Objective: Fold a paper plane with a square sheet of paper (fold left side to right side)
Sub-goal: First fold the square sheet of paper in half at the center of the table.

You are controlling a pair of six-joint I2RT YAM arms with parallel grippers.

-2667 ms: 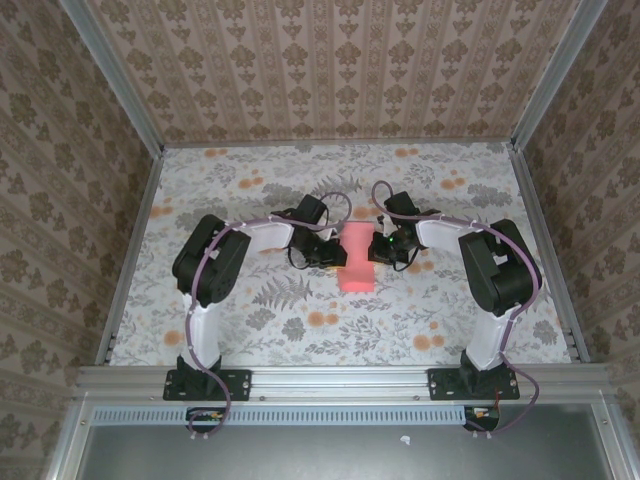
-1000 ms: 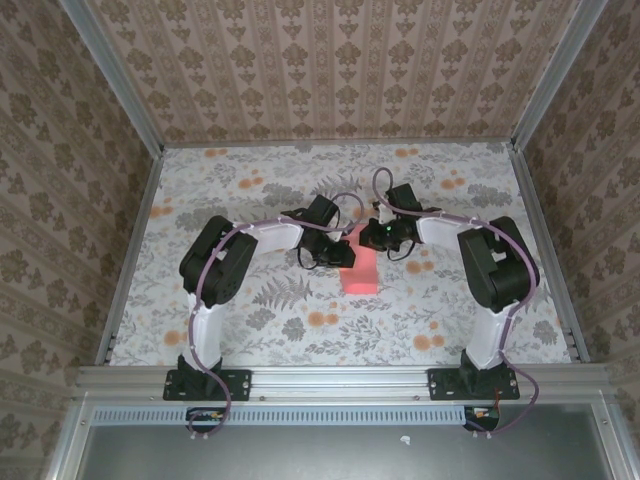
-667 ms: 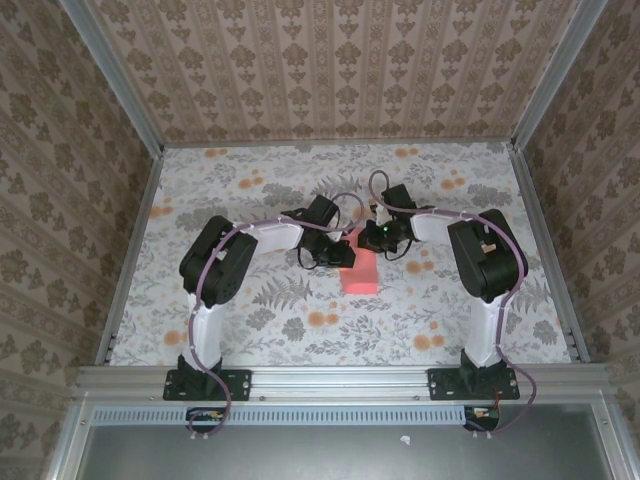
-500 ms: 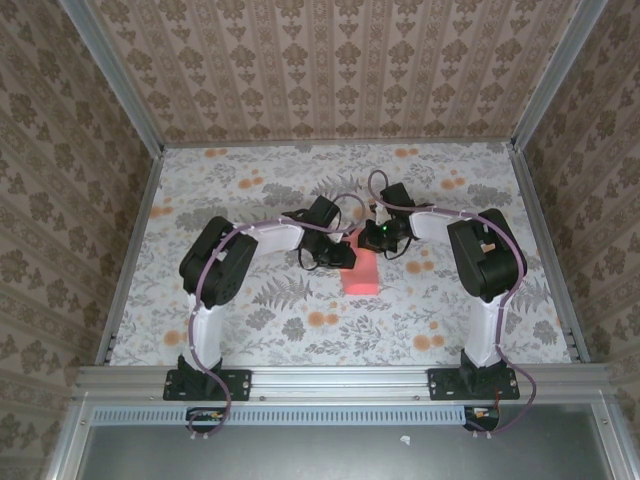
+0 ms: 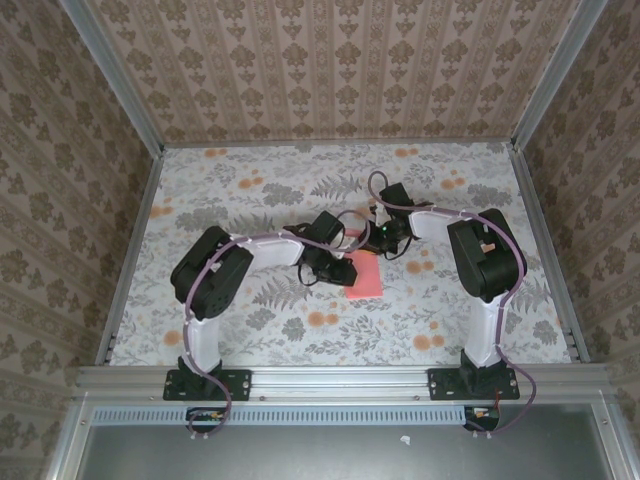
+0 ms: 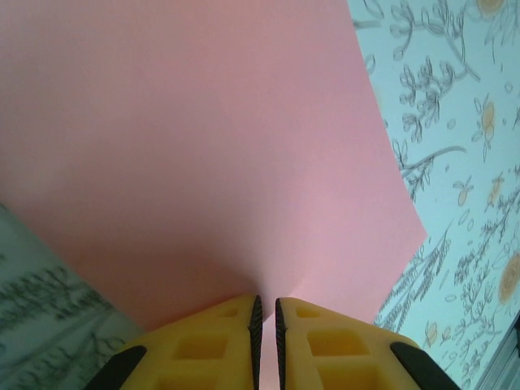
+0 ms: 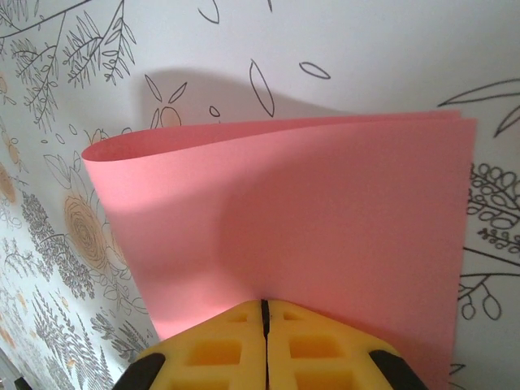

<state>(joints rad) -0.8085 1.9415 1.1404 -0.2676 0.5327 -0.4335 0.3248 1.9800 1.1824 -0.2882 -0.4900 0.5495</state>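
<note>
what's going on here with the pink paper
Two robot arms are folding the square sheet of paper on the floral table. The left gripper is still closing at an edge of it, and the right gripper is shut on an edge of it. The sheet is bent over on itself, its fold rounded, not pressed flat.

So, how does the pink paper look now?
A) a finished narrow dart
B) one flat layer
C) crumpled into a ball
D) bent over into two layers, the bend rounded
D: in the right wrist view the pink paper curves over itself, its two edges lying together.
</note>
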